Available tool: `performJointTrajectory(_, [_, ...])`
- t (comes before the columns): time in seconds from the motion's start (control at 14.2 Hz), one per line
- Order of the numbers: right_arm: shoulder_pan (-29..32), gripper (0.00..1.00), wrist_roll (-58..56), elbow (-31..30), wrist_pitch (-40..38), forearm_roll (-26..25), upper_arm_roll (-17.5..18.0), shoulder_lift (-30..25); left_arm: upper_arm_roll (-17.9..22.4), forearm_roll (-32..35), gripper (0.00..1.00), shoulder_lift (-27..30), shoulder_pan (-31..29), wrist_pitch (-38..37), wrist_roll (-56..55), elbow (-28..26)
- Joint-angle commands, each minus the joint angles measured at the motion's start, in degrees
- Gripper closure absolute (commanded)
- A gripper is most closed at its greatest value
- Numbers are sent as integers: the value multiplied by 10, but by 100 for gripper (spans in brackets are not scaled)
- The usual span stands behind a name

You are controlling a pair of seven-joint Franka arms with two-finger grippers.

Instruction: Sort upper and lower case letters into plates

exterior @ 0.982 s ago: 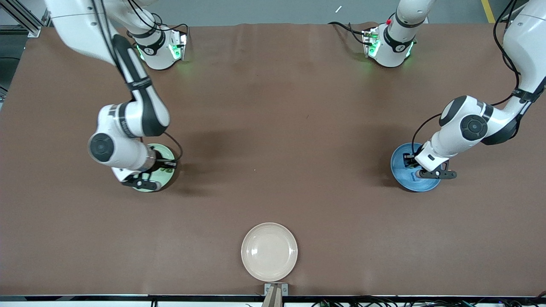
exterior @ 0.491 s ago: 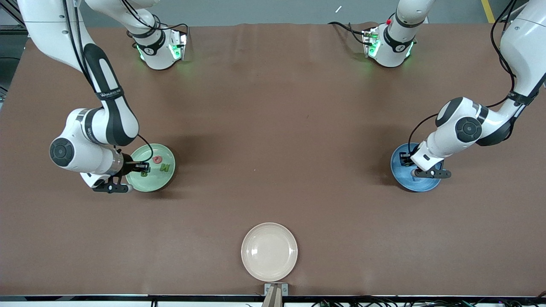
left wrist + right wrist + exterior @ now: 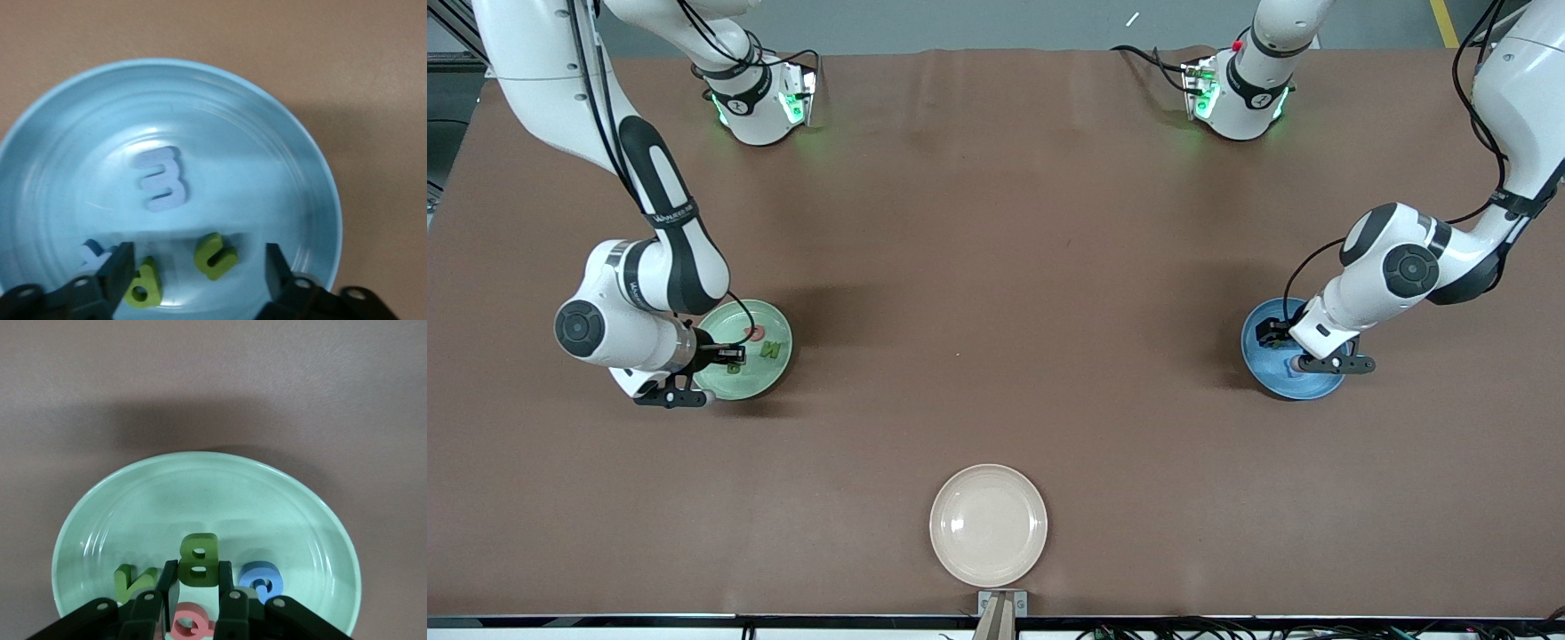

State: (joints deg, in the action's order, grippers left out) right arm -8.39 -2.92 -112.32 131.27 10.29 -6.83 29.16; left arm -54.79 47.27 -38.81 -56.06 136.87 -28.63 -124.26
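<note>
My left gripper (image 3: 197,261) (image 3: 1279,348) hangs open just over the blue plate (image 3: 267,133) (image 3: 1319,384). A green lower-case letter (image 3: 215,255) lies in the plate between its spread fingers. Beside it lie another green letter (image 3: 143,285), a blue m (image 3: 160,179) and a blue letter (image 3: 93,252) half hidden by a finger. My right gripper (image 3: 196,577) (image 3: 734,354) is shut on a green B (image 3: 199,559) low over the mint plate (image 3: 200,487) (image 3: 763,378). A green N (image 3: 132,581) (image 3: 772,349), a blue Q (image 3: 261,579) and a pink-red Q (image 3: 190,621) (image 3: 756,333) lie in that plate.
A cream plate (image 3: 988,524) with nothing in it sits at the table's edge nearest the front camera, midway between the arms. The two arm bases (image 3: 760,98) (image 3: 1240,93) stand along the edge farthest from it. Bare brown tabletop (image 3: 1005,293) lies between the plates.
My left gripper has opened over the blue plate. My right arm swung out toward its own end of the table, then came back a little, still holding the B.
</note>
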Motion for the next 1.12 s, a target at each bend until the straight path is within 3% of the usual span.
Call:
performJointTrajectory(0.0, [3,97,-2,3,8,-2,5,5,-2,5,0,25,0,-6,-6,-3])
performJointTrajectory(0.28, [1,96,4,4,9,-2,6,9,-12,4,0,48,-16,-13,-3,-1])
performJointTrajectory(0.35, [1,93,5,5,9,-2,7,9,-31,2,0,50,-19,-16,-5,4])
performJointTrajectory(0.42, [1,83,5,5,8,-2,7,9,-34,1,0,56,-23,-24,0,6])
performJointTrajectory(0.49, [1,60,3,6,7,-2,7,9,-40,-9,0,78,-26,-31,5,5])
performJointTrajectory(0.56, [1,8,2,7,7,-2,7,9,-48,-24,0,114,-26,-31,14,2])
performJointTrajectory(0.63, [2,0,0,10,3,-3,7,8,-50,-51,0,145,-26,-31,37,2])
performJointTrajectory(0.84, [6,0,-2,26,-18,-4,6,-2,-51,-223,1,230,-25,-31,169,2])
performJointTrajectory(1.05, [7,0,-3,50,-89,-11,3,-23,-45,-382,1,300,-25,-42,291,2])
